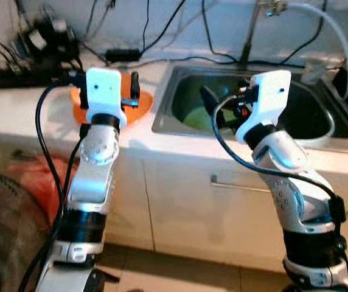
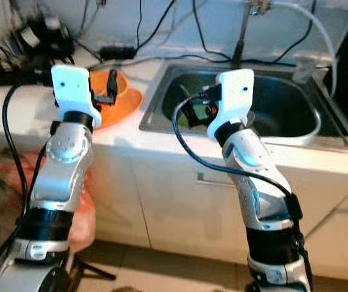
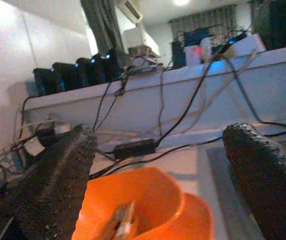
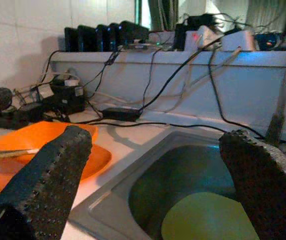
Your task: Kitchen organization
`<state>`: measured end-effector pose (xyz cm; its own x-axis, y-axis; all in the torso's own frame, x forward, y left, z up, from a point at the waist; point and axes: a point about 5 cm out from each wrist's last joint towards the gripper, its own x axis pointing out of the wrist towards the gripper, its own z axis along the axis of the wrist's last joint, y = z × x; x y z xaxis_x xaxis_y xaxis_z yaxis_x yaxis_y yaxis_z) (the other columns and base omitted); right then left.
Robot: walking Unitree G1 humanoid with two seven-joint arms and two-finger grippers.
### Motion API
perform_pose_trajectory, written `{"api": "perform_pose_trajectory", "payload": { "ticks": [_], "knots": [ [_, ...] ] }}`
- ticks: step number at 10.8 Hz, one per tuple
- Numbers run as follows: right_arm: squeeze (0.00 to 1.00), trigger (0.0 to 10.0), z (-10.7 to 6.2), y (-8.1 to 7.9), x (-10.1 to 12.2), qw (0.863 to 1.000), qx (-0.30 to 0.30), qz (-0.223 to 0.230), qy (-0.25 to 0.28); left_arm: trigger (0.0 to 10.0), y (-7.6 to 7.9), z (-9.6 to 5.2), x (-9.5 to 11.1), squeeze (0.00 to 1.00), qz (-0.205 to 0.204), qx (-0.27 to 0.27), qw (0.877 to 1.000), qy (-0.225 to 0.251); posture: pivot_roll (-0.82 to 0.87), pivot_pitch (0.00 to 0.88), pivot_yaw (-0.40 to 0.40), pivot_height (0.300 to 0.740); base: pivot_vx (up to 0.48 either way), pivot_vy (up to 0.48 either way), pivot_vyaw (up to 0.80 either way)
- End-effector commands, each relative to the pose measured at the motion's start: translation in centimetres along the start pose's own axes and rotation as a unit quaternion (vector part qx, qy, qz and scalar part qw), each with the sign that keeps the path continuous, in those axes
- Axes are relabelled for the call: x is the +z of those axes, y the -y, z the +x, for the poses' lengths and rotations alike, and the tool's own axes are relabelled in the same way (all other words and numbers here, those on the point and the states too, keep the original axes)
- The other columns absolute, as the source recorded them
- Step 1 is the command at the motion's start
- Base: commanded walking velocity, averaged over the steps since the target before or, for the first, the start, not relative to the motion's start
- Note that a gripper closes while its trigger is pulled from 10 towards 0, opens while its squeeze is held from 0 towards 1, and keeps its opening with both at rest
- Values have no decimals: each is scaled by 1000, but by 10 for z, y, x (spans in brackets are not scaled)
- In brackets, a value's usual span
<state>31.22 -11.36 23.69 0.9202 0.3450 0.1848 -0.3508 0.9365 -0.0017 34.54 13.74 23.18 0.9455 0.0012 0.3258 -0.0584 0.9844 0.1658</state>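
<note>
Left gripper hangs w/ fingers spread wide, nothing in them, over the orange bowl. That bowl sits on an orange plate on the countertop, near the sink's left rim, w/ a utensil lying in it. Right gripper is also wide open & empty, out over the front-left corner of the sink, pointed about level toward the back wall, above a pale green plate down in the basin.

Risks as I read them from here:
- Bowl is only resting on the plate, so if I close on the bowl rim & lift at an angle, the plate may drag toward the counter's front edge, or the utensil may tip out.
- Cables run along the back edge of the counter, behind the bowl & past the tap. Reaching too deep w/ either arm could snag one.
- Green plate lies low in the basin. Dropping the right arm risks knocking its wrist on the sink's front rim, & a flat plate looks hard to pinch w/o sliding.
- Arms are close together, so crossing them over the sink's left rim could bump them.

Writing/brands: none I can read. Devices on the back ledge are too blurred.
</note>
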Motion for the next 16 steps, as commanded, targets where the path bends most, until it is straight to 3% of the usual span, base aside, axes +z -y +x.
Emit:
{"api": "perform_pose_trajectory", "payload": {
  "ticks": [1, 2, 4, 8, 11, 13, 16],
  "knots": [
    [0, 10000, -1, 3, 3, 1000, -6, -3, 7, 10000, 6, 2, 1, 0, -5, -15, 1000, 0, -4, 31, 52, 740, 0, 0, 0],
    [0, 10000, -1, 3, 3, 1000, -9, -4, 7, 10000, 8, 2, -1, 0, -10, -19, 1000, -4, -10, 33, 54, 740, 0, 0, 0],
    [0, 10000, -2, 4, 2, 1000, -8, -5, 3, 10000, 1, -1, -8, 0, 22, 23, 999, -2, -14, 35, 45, 740, 0, 0, 0],
    [0, 10000, -1, 4, 2, 1000, 0, -6, -2, 10000, -4, -14, -25, 0, 59, 49, 997, -6, -15, 42, 26, 740, 0, 0, 0],
    [0, 10000, -3, 4, 0, 1000, 10, -8, -13, 10000, -15, -21, -37, 0, 60, 88, 994, -19, -22, 60, -7, 740, 0, 0, 0],
    [0, 10000, -2, 4, 4, 1000, 16, -13, -13, 10000, -15, -26, -51, 0, 66, 96, 993, -29, -41, 67, -21, 740, 0, 0, 0],
    [0, 10000, -6, 7, 7, 1000, 12, -19, -14, 10000, -10, -23, -55, 0, 74, 89, 993, -14, -65, 72, -25, 740, 0, 0, 0]
  ]
}}
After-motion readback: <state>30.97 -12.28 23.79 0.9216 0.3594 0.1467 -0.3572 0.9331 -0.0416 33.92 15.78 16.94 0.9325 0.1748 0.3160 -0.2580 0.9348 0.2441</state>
